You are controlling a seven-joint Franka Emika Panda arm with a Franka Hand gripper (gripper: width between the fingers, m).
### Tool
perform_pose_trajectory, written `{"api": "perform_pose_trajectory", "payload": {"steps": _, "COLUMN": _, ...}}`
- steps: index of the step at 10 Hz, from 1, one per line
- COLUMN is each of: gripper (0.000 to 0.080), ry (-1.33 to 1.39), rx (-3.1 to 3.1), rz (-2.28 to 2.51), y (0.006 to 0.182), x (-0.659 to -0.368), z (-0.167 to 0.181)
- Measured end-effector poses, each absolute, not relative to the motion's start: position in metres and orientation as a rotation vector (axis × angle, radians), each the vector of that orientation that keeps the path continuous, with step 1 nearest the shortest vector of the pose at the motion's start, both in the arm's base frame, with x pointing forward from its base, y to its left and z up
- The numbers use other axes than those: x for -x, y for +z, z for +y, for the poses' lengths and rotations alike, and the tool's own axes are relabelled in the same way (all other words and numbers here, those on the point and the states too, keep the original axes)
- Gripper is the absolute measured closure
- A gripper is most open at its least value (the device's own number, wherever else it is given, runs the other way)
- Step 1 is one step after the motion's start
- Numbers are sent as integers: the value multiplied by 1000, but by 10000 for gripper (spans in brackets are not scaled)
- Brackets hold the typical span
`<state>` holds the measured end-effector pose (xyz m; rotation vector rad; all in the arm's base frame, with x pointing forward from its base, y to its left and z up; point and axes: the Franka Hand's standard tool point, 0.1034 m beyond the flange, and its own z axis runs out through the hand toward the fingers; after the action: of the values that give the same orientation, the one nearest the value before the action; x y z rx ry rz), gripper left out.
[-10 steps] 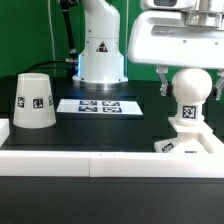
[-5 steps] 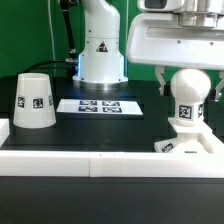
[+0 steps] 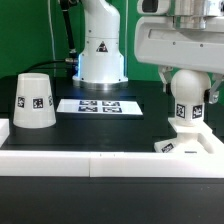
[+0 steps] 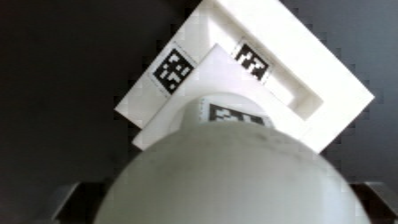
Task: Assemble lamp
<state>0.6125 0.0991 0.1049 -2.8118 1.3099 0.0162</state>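
The round white bulb (image 3: 187,88) stands upright on the flat base block (image 3: 190,146) at the exterior view's right; tags show on its neck and on the base. My gripper (image 3: 189,90) hangs above it, one finger on each side of the ball, shut on it. In the wrist view the bulb (image 4: 222,170) fills the frame between the fingers (image 4: 68,205), with the tagged base (image 4: 294,70) beyond it. The cup-like shade (image 3: 35,101) stands mouth down at the exterior view's left, apart from the gripper.
The marker board (image 3: 100,105) lies flat on the black table in front of the robot's white pedestal (image 3: 100,50). A low white wall (image 3: 90,165) runs along the near side, and the base sits against it.
The gripper has turned in place. The bulb's tag has turned with it. The shade has not moved.
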Motion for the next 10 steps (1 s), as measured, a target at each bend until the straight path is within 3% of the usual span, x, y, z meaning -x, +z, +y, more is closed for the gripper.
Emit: {"api": "perform_pose_trajectory", "payload": {"steps": 10, "gripper": 223, "ry": 144, "rx": 2068, "rz": 2225, "y": 105, "x": -612, "z": 105}}
